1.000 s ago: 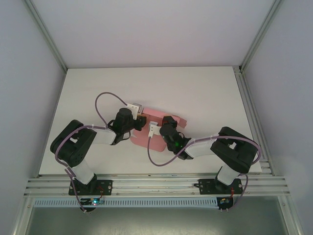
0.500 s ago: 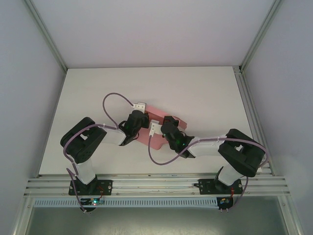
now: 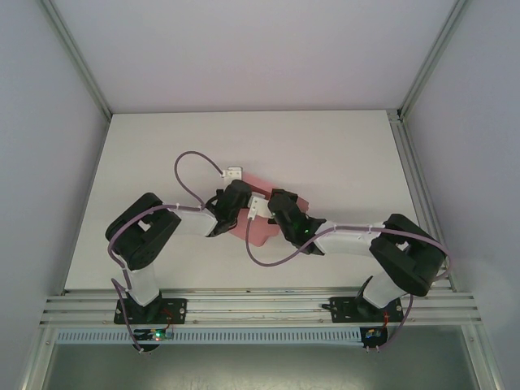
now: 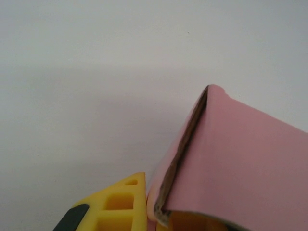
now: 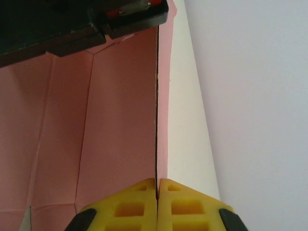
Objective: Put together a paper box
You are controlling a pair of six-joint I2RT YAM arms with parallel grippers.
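Note:
The pink paper box (image 3: 260,233) is a partly folded card sheet held up off the white table between both arms. My left gripper (image 3: 240,196) grips its left side. In the left wrist view the card's edge (image 4: 185,144) runs down between the yellow fingers (image 4: 122,207), and a pink panel (image 4: 240,168) covers the other finger. My right gripper (image 3: 278,201) holds the right side. In the right wrist view its yellow fingertips (image 5: 139,202) are pressed together on a thin upright card edge (image 5: 157,120), with creased pink panels (image 5: 96,125) to the left.
The white table (image 3: 341,154) lies open behind and to both sides of the arms. Metal frame rails (image 3: 410,162) border its right edge, and grey walls enclose it. Purple cables (image 3: 191,162) loop above each wrist. The left arm's black wrist (image 5: 72,24) sits close across the card.
My left gripper has turned at the card and its fingers have shut on the card's edge. The right gripper has stayed nearly in place, still clamped, and the sheet looks more folded up.

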